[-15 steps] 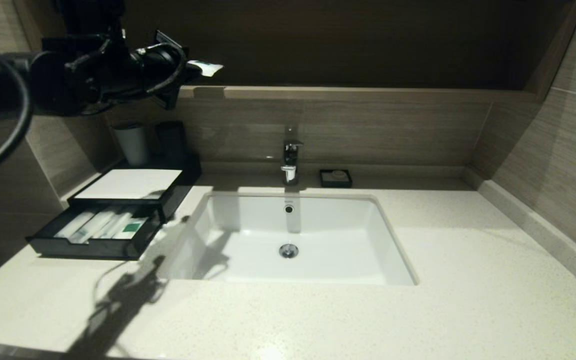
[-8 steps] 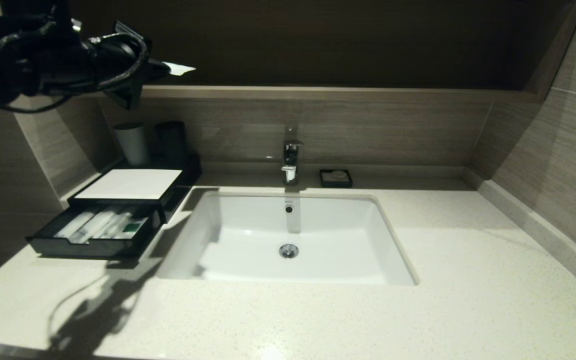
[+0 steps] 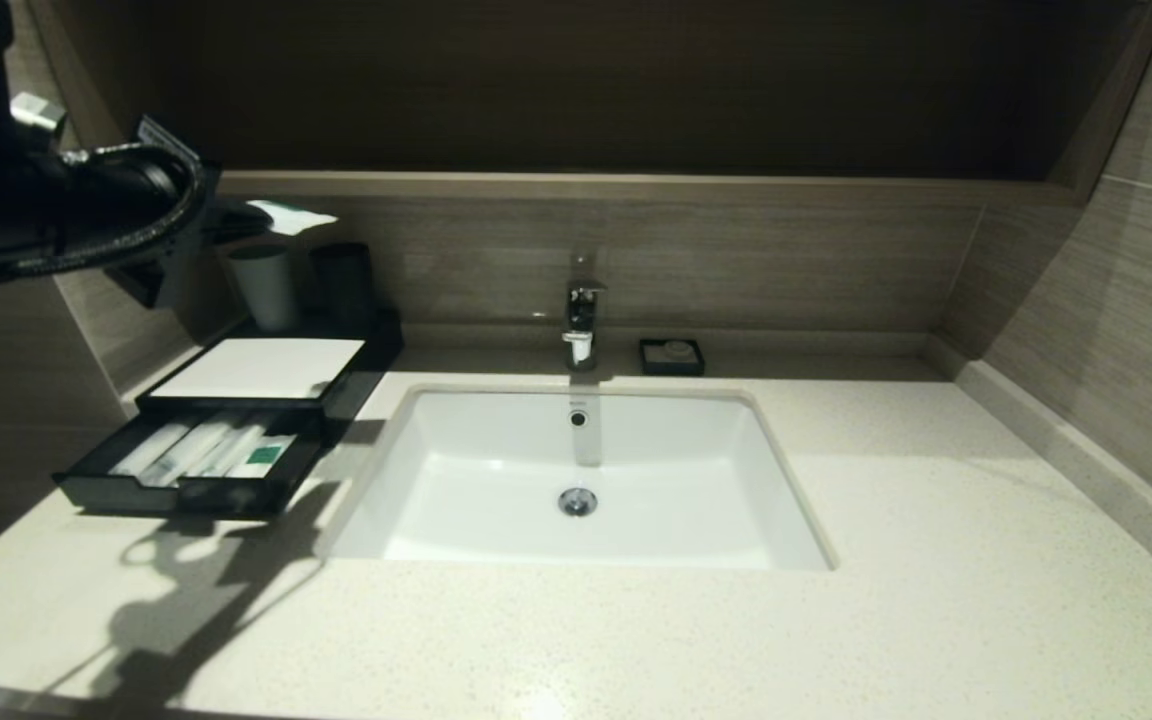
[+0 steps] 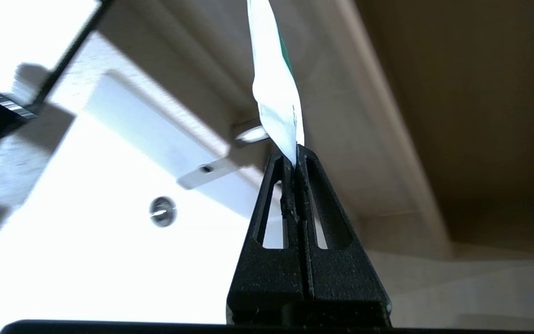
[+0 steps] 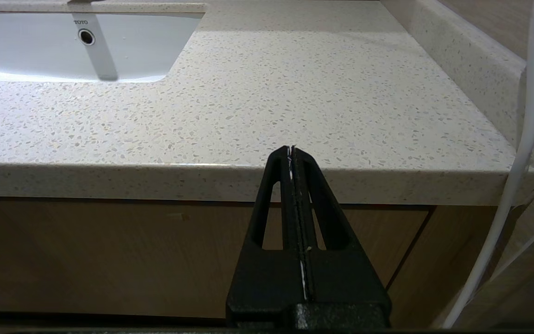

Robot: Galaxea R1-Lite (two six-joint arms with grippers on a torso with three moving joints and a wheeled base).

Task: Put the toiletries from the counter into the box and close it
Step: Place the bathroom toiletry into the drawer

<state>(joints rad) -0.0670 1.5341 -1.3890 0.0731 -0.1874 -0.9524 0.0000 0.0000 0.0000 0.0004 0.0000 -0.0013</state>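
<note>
At the far left, high above the glossy black rectangular box [image 3: 236, 400], the left claw [image 4: 295, 155] is seen clamped on one edge of a flat white sachet with a green mark [image 3: 291, 216], which is held in the air just below the long brown wood-grain ledge [image 3: 636, 186]. The box's front drawer [image 3: 191, 470] is pulled out on the pale speckled stone tabletop [image 3: 836, 620], with white wrapped packets [image 3: 206, 450] lying inside. Further right, a white rectangular sink [image 3: 576, 480] is set in. At the tabletop's front edge, the right claw [image 5: 291, 148] is parked, pressed together on nothing
</note>
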